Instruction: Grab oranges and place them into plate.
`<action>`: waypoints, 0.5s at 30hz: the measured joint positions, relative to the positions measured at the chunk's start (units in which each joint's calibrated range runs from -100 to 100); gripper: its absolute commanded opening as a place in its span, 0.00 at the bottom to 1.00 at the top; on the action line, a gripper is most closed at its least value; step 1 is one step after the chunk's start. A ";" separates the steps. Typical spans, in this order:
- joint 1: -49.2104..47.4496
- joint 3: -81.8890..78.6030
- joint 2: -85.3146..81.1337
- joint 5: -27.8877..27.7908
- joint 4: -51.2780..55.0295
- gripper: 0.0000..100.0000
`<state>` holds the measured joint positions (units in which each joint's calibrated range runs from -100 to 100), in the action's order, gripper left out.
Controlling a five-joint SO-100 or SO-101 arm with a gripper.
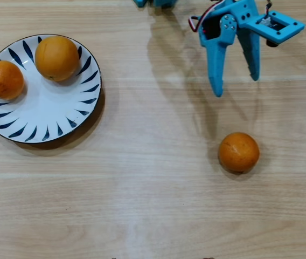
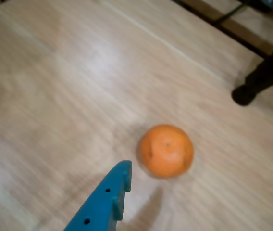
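Two round orange citrus fruits already sit on the round white ceramic plate with dark blue petal strokes (image 1: pixel 45 116): one at its left edge (image 1: pixel 3 80), one near the top (image 1: pixel 56 58). The third dimpled orange (image 1: pixel 238 152) lies alone on the pale wood-grain bench (image 1: pixel 153 205), well apart from the plate, to the right in the overhead view.

The blue plastic two-finger gripper (image 1: pixel 235 86) hovers above it in that view, fingers apart and empty.

Judgement: the step in hand is the approach to grasp. The wrist view shows only one blue finger (image 2: pixel 112 192), just beside the orange (image 2: pixel 166 150). Centre the fruit between the fingers before descending. Straddle the widest part and close low, or a round fruit may roll off sideways.
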<state>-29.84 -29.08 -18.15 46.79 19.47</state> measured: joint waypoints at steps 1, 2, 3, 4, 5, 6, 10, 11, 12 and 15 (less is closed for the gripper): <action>-0.59 -3.10 0.42 0.89 -5.43 0.39; -0.84 -6.02 1.18 1.62 -10.94 0.39; -0.93 -8.59 2.29 2.14 -16.11 0.39; -1.10 -10.71 3.55 2.56 -21.10 0.39; -1.18 -12.04 5.84 2.97 -28.51 0.39; -1.27 -12.39 6.18 3.08 -30.84 0.39; -1.35 -10.89 13.03 4.07 -34.63 0.38; -1.27 -9.92 14.81 4.28 -34.63 0.38; -1.27 -8.41 16.50 4.54 -34.71 0.38; -1.44 -3.81 22.09 5.58 -35.40 0.38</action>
<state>-31.28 -32.89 3.94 52.37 -15.93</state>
